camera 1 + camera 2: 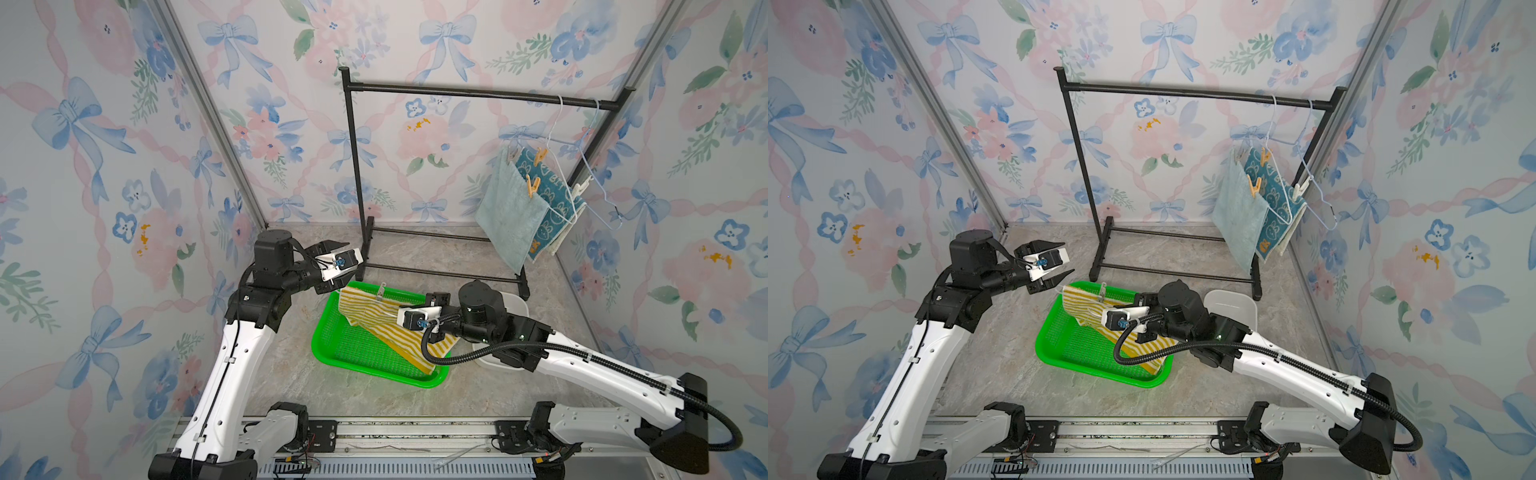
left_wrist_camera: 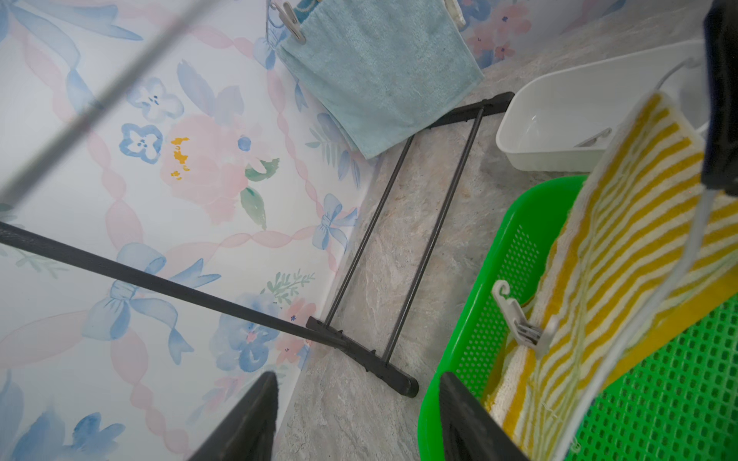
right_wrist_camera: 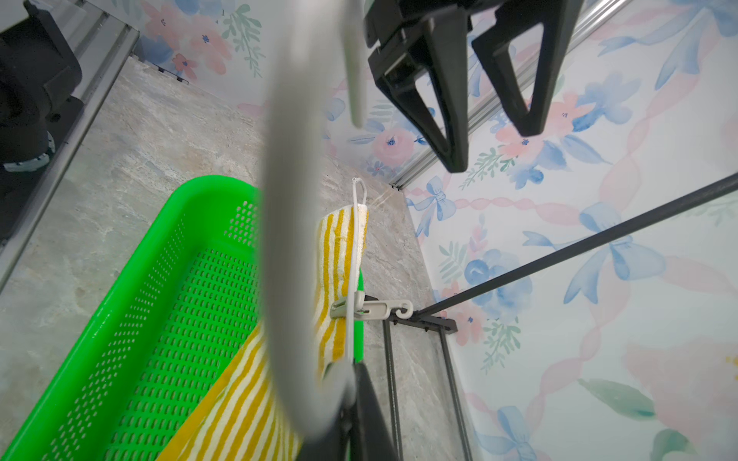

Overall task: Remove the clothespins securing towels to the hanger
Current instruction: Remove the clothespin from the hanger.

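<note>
Pinching the white wire hanger (image 3: pixel 351 259) of a yellow-striped towel (image 1: pixel 374 309) in my right fingers (image 3: pixel 369 415) over a green plastic basket (image 1: pixel 318 345); left fingers (image 2: pixel 247 423) wide.

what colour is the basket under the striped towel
Bright green basket, clearest in the right wrist view.

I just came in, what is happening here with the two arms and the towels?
The right gripper is shut on a white hanger carrying the yellow-striped towel over the green basket. One white clothespin still clips that towel to it. The left gripper is open, hovering near that clothespin. The teal towel and bunny towel hang pinned on the rack.
</note>
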